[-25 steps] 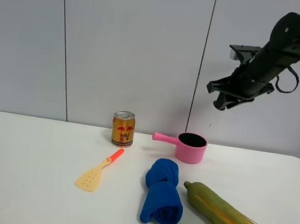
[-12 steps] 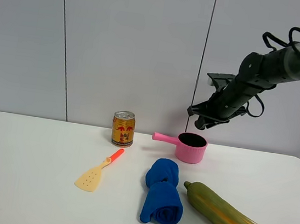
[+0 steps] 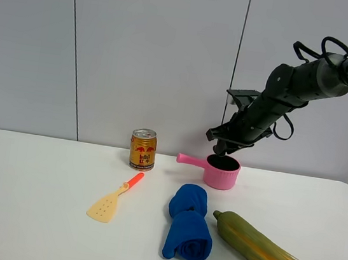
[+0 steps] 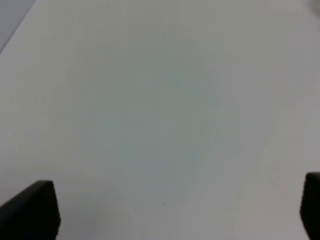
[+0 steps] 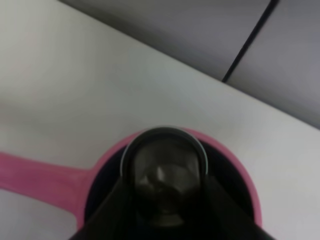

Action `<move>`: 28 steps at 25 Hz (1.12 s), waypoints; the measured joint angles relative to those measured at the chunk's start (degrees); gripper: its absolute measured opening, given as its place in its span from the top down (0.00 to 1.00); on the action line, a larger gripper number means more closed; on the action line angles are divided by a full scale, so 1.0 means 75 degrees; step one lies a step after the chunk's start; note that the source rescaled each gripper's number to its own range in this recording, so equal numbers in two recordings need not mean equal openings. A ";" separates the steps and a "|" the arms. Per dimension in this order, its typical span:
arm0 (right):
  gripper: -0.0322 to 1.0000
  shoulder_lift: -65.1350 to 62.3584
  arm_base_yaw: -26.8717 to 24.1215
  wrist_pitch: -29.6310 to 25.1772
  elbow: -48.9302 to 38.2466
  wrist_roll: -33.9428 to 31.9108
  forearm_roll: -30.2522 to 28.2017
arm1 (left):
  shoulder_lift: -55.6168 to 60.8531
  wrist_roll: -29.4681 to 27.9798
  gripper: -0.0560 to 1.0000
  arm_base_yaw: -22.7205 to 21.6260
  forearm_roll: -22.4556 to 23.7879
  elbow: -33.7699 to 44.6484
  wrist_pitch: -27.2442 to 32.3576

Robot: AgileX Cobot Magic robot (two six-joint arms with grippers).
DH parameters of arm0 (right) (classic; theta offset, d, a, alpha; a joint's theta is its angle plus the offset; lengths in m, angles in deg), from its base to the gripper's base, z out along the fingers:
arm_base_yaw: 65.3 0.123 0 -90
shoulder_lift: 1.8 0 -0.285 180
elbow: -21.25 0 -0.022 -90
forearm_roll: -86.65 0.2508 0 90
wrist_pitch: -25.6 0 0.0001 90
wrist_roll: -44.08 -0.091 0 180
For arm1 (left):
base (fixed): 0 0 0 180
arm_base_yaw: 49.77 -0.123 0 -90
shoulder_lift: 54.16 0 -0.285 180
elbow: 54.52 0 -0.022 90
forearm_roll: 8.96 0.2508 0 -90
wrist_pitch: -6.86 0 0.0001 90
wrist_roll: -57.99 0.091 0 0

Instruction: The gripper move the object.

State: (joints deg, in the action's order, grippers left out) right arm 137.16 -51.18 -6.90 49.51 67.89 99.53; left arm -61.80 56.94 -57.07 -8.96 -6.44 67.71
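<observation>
My right gripper (image 3: 220,150) hangs just above the open mouth of the pink pot (image 3: 222,173) at the back of the table. In the right wrist view its dark fingers (image 5: 117,205) are shut on the small dark grey-brown capsule (image 5: 162,172), rim towards the camera, right over the pot's (image 5: 239,172) dark inside. In the exterior view the capsule is too small to make out. My left gripper (image 4: 170,212) is open and empty over bare white table; the exterior view does not show it.
A gold can (image 3: 142,149) stands left of the pot's handle (image 3: 190,160). A yellow spatula with an orange handle (image 3: 113,200), a rolled blue cloth (image 3: 188,225) and a corn cob (image 3: 267,252) lie in front on the white table (image 3: 23,200).
My right arm has come down and to the left from high up, bringing the gripper to just above the pink pot. The things on the table have not moved.
</observation>
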 joint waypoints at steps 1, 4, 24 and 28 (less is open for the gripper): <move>0.97 0.0000 0.0000 -0.0059 0.0000 0.0033 -0.0037 | 0.0000 0.0000 0.00 0.0000 0.0000 0.0000 0.0000; 0.97 0.0000 0.0000 -0.0151 0.0000 0.0114 -0.0261 | 0.0000 0.0000 0.00 0.0000 0.0000 0.0000 0.0000; 0.19 -0.0765 0.0000 -0.0817 0.0000 -0.0544 -0.0195 | 0.0000 0.0000 0.00 0.0000 0.0000 0.0000 0.0000; 0.03 -0.1702 0.0000 -0.1445 0.0008 -0.0706 -0.0292 | 0.0000 0.0000 0.00 0.0000 0.0000 0.0000 0.0000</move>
State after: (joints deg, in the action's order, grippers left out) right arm 124.40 -51.18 -17.74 49.57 62.60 97.34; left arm -61.80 56.94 -57.07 -8.96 -6.44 67.71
